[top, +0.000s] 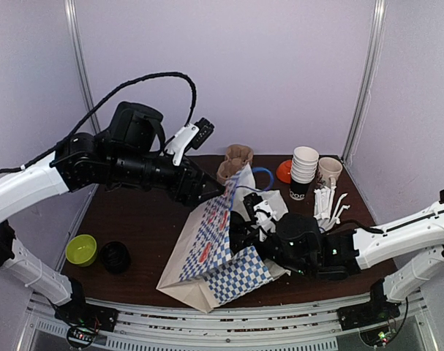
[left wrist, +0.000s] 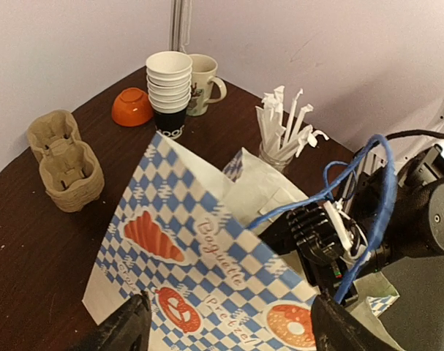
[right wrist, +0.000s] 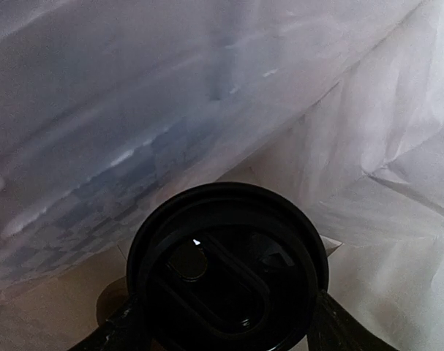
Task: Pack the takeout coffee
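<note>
Right wrist view: the right hand point(right wrist: 225, 333), deep inside the blue-and-white checked paper bag point(right wrist: 390, 146), grips the small dark-lidded disposable cup point(right wrist: 227, 256). The left hand point(left wrist: 229, 333) hovers open above the bag; the brown moulded-pulp carrier tray point(left wrist: 64, 157) sits beyond it on the desk point(left wrist: 31, 241).

Black-lidded cup point(right wrist: 227, 267) inside the bag point(right wrist: 386, 175); carrier tray point(top: 235, 162) outside.

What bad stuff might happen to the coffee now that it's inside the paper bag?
1. The cup is held by the right end effector inside the checked bag, which leans over. If it is let go there, it might tip and leak.
2. The left end effector is open over the bag and grips nothing, so the paper may sag onto the cup.
3. Pulling the right arm out might drag the bag into the glass of straws.
</note>
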